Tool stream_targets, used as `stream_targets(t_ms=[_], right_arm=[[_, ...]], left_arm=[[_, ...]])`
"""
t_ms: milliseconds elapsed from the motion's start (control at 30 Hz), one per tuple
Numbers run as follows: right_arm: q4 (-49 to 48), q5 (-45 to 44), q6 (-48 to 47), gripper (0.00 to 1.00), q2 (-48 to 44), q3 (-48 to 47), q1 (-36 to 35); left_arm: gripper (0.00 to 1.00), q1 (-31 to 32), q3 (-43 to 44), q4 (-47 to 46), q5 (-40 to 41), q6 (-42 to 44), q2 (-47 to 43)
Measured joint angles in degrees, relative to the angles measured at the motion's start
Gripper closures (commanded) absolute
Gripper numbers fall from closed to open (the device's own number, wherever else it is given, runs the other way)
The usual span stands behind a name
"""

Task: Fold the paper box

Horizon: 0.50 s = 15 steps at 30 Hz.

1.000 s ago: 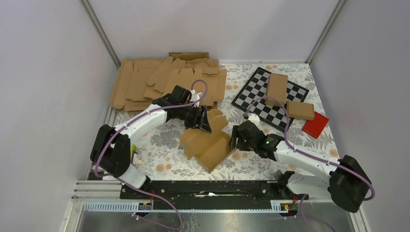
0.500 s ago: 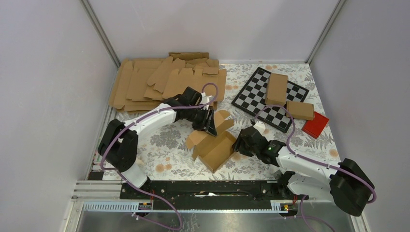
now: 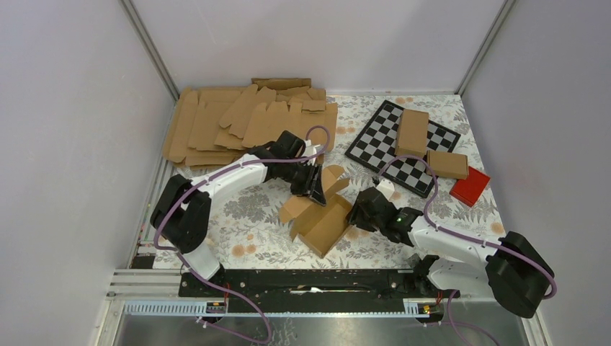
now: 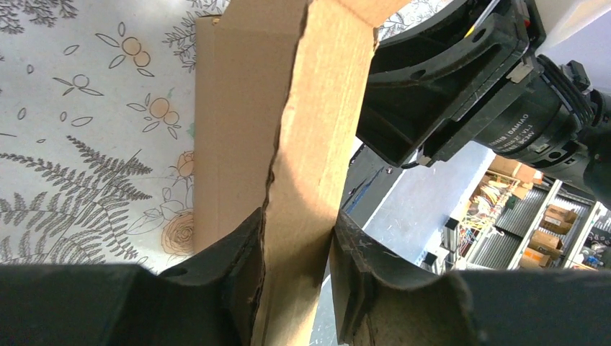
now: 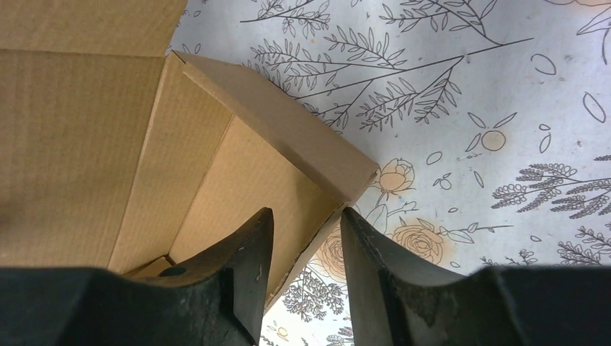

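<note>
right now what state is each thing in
paper box, half folded, walls up, flaps open
left gripper, jaws shut on a flap of the paper box
right gripper, jaws astride the paper box's end wall, grip unclear
flat blanks, unfolded, stacked
finished boxes, folded shut

The paper box point(image 5: 108, 144) ran out of the right wrist picture; the right gripper point(image 5: 306, 216) probably hid part of its right wall.

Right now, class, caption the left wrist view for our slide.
Left pincer grips a cardboard wall of the paper box over floral tablecloth.
</note>
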<state>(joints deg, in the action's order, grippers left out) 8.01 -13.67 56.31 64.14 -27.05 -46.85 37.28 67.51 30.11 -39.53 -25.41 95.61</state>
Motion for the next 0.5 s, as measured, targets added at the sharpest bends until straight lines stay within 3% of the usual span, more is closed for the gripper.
stream_targets(t_ms=[167, 500], right_arm=[[0.2, -0.8, -0.6, 0.59, 0.9, -0.4, 0.0], [0.0, -1.7, -1.5, 0.61, 2.3, -1.3, 0.1]], left_arm=[[0.79, 0.5, 0.0, -0.3, -0.6, -0.1, 0.3], [0.81, 1.8, 0.5, -0.8, -1.4, -0.2, 0.9]])
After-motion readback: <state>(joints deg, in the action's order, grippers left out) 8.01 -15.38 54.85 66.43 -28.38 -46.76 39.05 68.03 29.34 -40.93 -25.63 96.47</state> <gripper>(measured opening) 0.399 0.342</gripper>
